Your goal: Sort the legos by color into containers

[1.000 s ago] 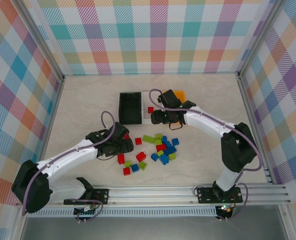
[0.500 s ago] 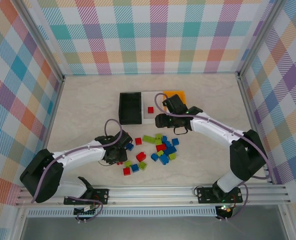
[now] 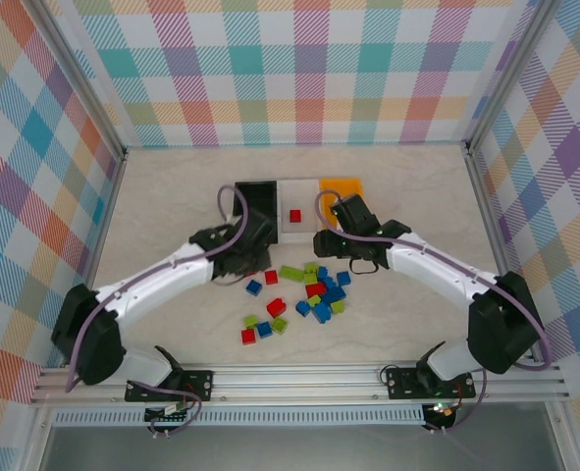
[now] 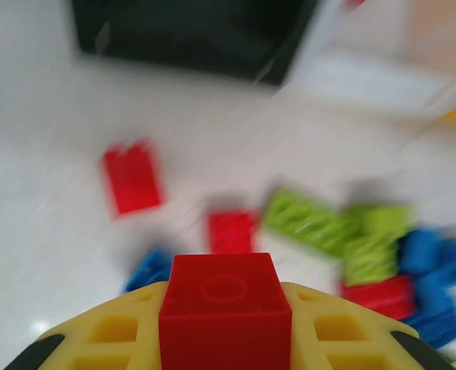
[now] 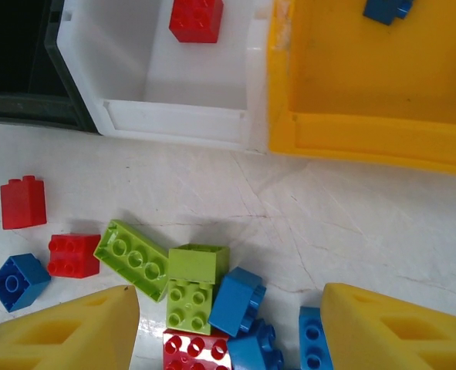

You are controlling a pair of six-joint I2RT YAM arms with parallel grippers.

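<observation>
My left gripper (image 4: 226, 339) is shut on a red lego (image 4: 226, 304) between its yellow fingers. In the top view it (image 3: 242, 261) hovers just in front of the black container (image 3: 255, 199). The white container (image 3: 288, 232) holds one red lego (image 3: 294, 216), and a blue lego (image 5: 386, 8) lies in the orange container (image 3: 343, 186). My right gripper (image 5: 231, 335) stands open above the back edge of the pile of red, blue and lime green legos (image 3: 321, 289), gripping nothing.
Loose legos lie left of the pile: a blue one (image 3: 254, 287), red ones (image 3: 271, 277) (image 3: 276, 307) (image 3: 247, 337), and a few small green and blue ones near the front. The three containers stand side by side behind the pile. Checkered walls enclose the table.
The left gripper shut on a red lego and rose toward the black and white containers. The right gripper drew back from over the white container to the pile's edge, staying open.
</observation>
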